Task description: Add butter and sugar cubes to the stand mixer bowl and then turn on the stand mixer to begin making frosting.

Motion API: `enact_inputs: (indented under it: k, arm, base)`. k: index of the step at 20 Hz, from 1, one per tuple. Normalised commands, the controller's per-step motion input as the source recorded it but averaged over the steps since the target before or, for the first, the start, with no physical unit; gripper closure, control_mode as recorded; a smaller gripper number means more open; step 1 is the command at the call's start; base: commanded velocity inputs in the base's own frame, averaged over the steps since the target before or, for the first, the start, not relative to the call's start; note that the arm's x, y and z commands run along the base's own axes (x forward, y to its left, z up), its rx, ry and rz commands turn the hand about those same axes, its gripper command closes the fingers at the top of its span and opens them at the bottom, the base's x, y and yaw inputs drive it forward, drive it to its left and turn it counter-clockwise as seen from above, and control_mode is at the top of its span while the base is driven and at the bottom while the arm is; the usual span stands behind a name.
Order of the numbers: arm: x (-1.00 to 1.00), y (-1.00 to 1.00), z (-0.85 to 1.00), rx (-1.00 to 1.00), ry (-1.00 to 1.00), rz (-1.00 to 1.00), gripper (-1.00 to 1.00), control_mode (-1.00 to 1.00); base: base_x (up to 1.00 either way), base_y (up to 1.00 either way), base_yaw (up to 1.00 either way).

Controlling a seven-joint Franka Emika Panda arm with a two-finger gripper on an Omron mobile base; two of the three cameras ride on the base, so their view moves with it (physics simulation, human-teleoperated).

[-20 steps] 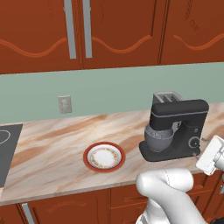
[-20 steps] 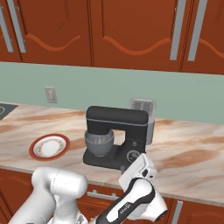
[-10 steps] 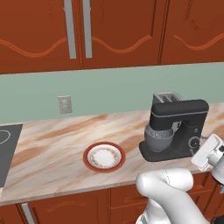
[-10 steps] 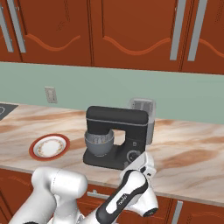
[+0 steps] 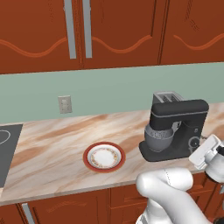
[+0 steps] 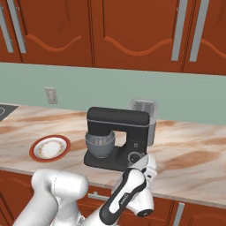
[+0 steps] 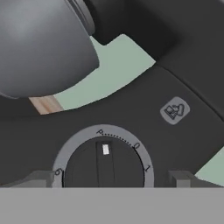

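Black and dark grey, the stand mixer [image 5: 175, 129] sits on the marbled surface [image 5: 52, 144], and everything here is placed around it. Up close in the hand view, the mixer's round dial [image 7: 104, 162] sits dead ahead, ringed in grey with markings P, 0, 1 and 6, its white pointer between the P and the 0. The gripper [image 7: 114, 180] is right at that dial, jaws spread wide, one fingertip [image 7: 40, 179] on each side of the knob, grasping nothing. From the right base view the gripper [image 6: 143, 165] is down at the mixer's front, against the column near the dial [image 6: 132, 157]. The stand mixer bowl [image 6: 99, 145], grey metal, is seated on the mixer's base under the head; whether anything lies inside it cannot be told. Behind the mixer stands a grey toaster [image 6: 143, 107], just beside the head. Well off on the bowl side of the mixer rests a red-rimmed white plate [image 5: 104, 157]; any butter or sugar cubes on it cannot be made out at this size.
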Motion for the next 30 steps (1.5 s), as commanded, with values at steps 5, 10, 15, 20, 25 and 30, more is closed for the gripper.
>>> enact_inputs:
  k: [5, 10, 15, 20, 25, 30]
  arm:
    - [0.04, 0.09, -0.02, 0.0, 0.0, -0.06, 1.0, -1.0]
    - [0.0, 0.27, 0.0, 0.0, -0.02, -0.03, 1.0, -1.0]
    - [0.01, 0.15, 0.0, 0.05, -0.01, -0.03, 1.0, -1.0]
    - [0.0, 0.0, 0.0, 0.26, 0.1, -0.1, 1.0, -1.0]
    - [0.0, 0.0, 0.0, 0.24, 0.1, -0.13, 1.0, -1.0]
    - [-0.02, -0.03, -0.05, 0.25, 0.13, -0.09, 1.0, -1.0]
  base:
    - [0.0, 0.0, 0.0]
    - [0.0, 0.0, 0.0]
    - [0.0, 0.0, 0.0]
    - [0.0, 0.0, 0.0]
    - [0.0, 0.0, 0.0]
    - [0.0, 0.0, 0.0]
